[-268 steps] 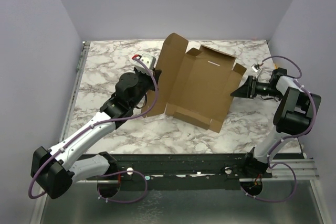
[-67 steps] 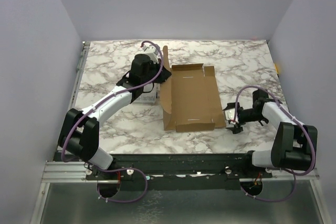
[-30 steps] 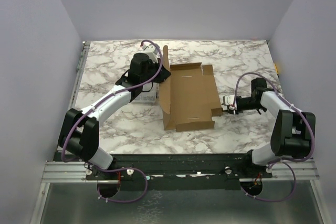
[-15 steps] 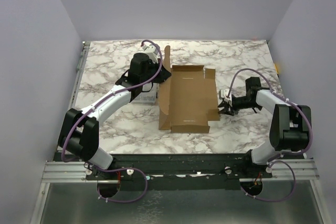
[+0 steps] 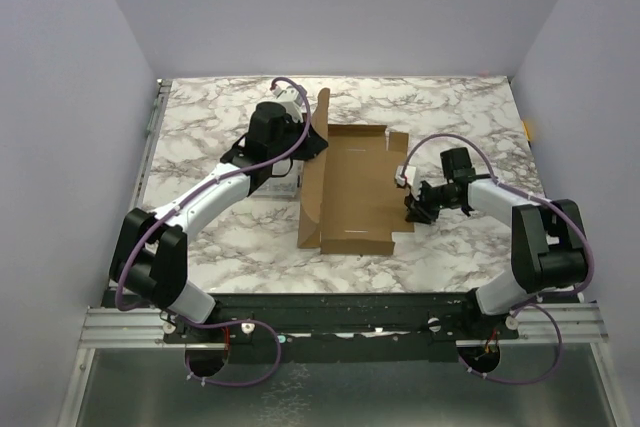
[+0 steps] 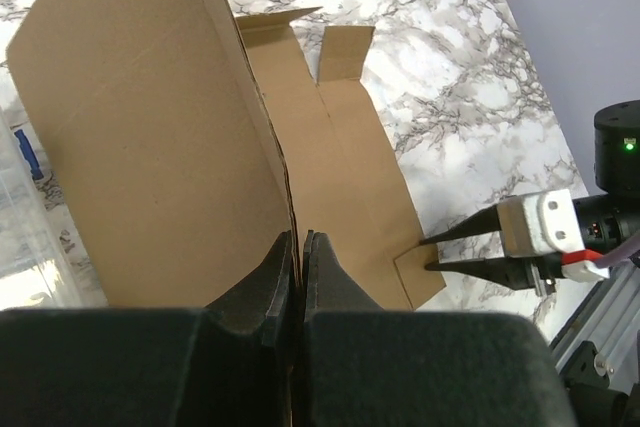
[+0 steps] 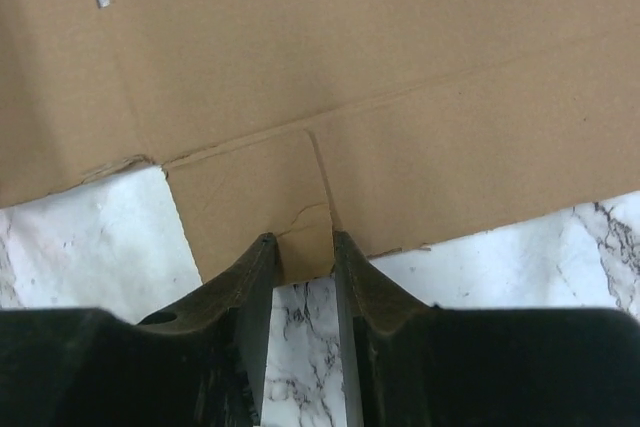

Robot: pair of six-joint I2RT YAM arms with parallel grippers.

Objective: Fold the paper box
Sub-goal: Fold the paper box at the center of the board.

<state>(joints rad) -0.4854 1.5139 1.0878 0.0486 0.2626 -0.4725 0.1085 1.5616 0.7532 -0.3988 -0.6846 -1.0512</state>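
The box (image 5: 350,187) lies in the middle of the marble table (image 5: 470,117), between the two arms. It is a brown cardboard sheet only partly folded. Its long base panel is flat on the table and runs from near to far.

At the box's near right corner a small tab (image 7: 250,197) sticks out over the marble. The right claw (image 5: 410,209) lies low at that tab, pointing left into the box. In the right wrist view its fingers (image 7: 255,277) stand a narrow gap apart, with their tips at the tab's outer edge. The tab's edge shows between them, and nothing is pinched. The left wrist view shows the same: the right claw (image 6: 428,254) has both tips at the tab (image 6: 420,282), slightly parted.

The box's left wall stands upright along the whole left side and rises to a taller flap at the far end. Just left of that wall, under the left arm, sits a clear plastic case (image 6: 25,237). A small blue thing (image 6: 30,152) shows inside it; what else it holds I cannot tell.

Further back, the left claw (image 5: 312,139) is clamped on the upright wall. In the left wrist view its fingers (image 6: 270,282) press together with the cardboard's edge between them. Two short flaps stand at the box's far end.
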